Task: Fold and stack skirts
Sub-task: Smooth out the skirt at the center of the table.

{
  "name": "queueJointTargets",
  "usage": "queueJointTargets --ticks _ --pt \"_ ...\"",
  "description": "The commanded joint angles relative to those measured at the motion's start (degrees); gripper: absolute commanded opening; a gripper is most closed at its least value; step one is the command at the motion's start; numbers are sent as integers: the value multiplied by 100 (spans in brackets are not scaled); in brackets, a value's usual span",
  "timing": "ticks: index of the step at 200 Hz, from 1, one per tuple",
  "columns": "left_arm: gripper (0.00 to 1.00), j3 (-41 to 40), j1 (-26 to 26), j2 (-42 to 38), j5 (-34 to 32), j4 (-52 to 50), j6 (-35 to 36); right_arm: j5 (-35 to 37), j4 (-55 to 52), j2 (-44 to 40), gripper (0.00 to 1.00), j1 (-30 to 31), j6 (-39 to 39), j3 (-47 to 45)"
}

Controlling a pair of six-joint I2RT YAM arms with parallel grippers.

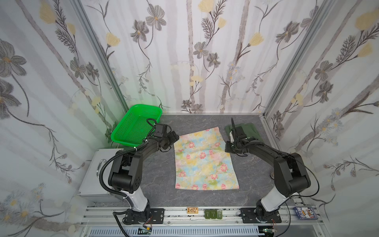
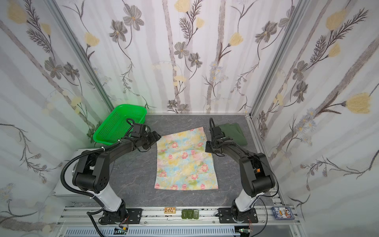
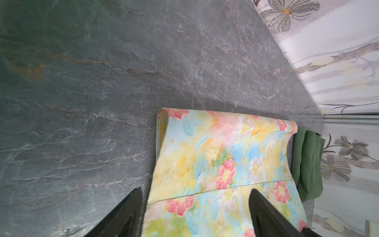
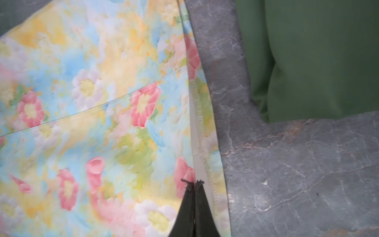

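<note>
Top views both show the floral skirt (image 1: 203, 162) spread flat mid-table (image 1: 155, 174), with the olive skirt (image 2: 235, 133) folded just off its far right corner (close to the wall). Left gripper (image 3: 194, 190) gapes wide over the floral edge, right gripper (image 4: 193, 182) is clenched tight above the opposite seam, and the green basket (image 1: 131, 127) sits far left.

Holds a floral skirt (image 1: 202, 162) spread flat on the grey marbled tabletop (image 1: 160, 174) — olive-green skirt (image 1: 252, 129) folded near its far-right corner, green basket (image 1: 131, 125) past its far-left corner.

The pastel floral cloth skirt (image 1: 203, 160) lies mid-way on the table (image 1: 158, 170); the olive-green cloth skirt (image 1: 251, 131) behind-right, the green perforated plastic basket (image 1: 131, 128) behind-left.
</note>
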Motion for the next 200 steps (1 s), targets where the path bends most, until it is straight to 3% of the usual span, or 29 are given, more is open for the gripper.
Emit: queueJointTargets --ticks 1,60,66,77,87,126,148,200 --pt "84 16 -15 29 18 57 12 149 66 320 0 -84 -85 37" --pt "84 -90 -20 -145 24 53 36 325 -3 609 0 -76 20 332" --pt "84 -105 -22 -169 62 53 43 364 -9 573 10 -77 33 332" --pt "84 -138 -25 -213 207 49 82 480 -74 508 42 -84 76 336" --pt "84 -236 -33 -289 319 36 76 551 -139 419 51 -83 82 326" --pt "84 -1075 -379 -1040 324 -457 100 473 -436 -433 58 -42 167 41" --pt "85 -1711 -918 -1671 191 -841 -98 376 -627 -1088 66 96 300 -366" --pt "84 -2960 -2200 -3076 155 -1381 -1236 104 -884 -2643 68 902 1308 -2057"
